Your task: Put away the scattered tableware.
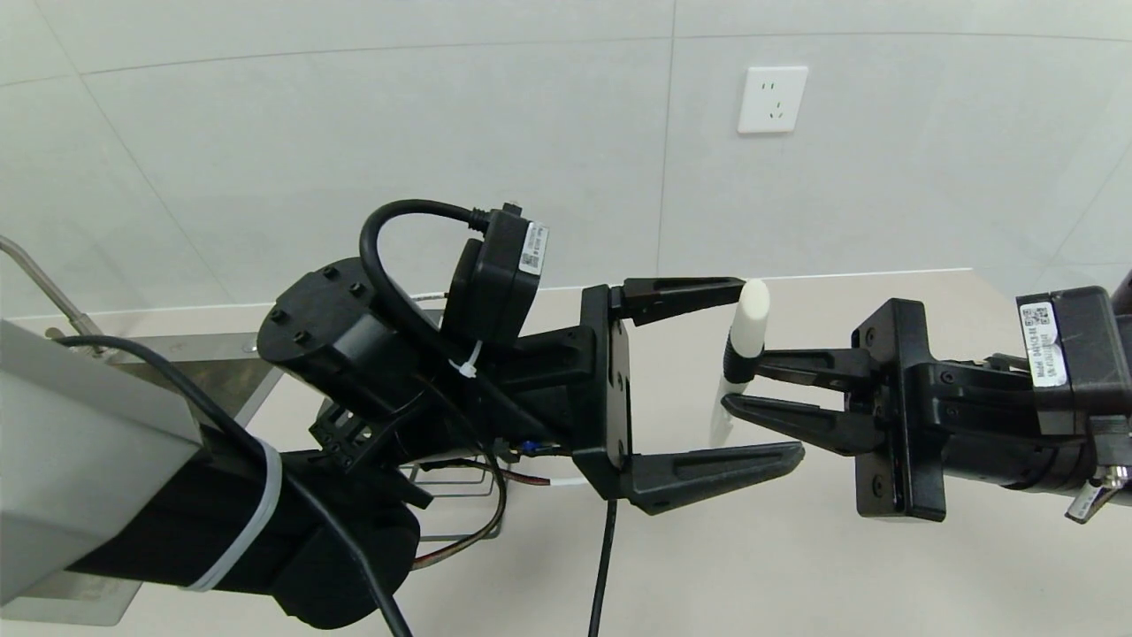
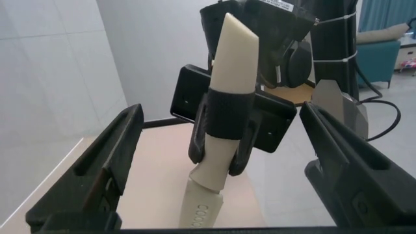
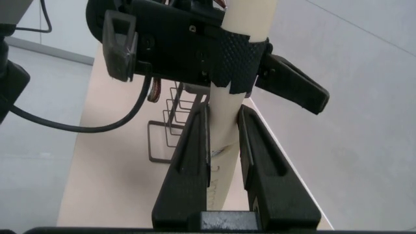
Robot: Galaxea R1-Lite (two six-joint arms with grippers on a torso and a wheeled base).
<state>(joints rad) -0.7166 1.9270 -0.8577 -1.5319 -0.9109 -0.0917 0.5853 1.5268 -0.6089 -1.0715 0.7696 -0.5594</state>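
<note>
A white utensil (image 1: 750, 323) with a black band around its middle stands upright above the beige counter (image 1: 796, 566). My right gripper (image 1: 734, 385) is shut on it just below the band, seen close up as the right gripper (image 3: 224, 130) on the utensil (image 3: 224, 153). My left gripper (image 1: 769, 372) faces it from the left, wide open, one finger above and one below the right fingertips. In the left wrist view the utensil (image 2: 231, 58) rises between the spread left fingers (image 2: 97, 175), touching neither, with the right gripper (image 2: 224, 140) behind it.
A wire rack (image 1: 451, 495) stands on the counter under my left arm, also seen as the rack (image 3: 166, 127). A steel sink edge (image 1: 203, 354) and a tap (image 1: 35, 274) lie at the far left. The tiled wall with a socket (image 1: 772, 99) closes the back.
</note>
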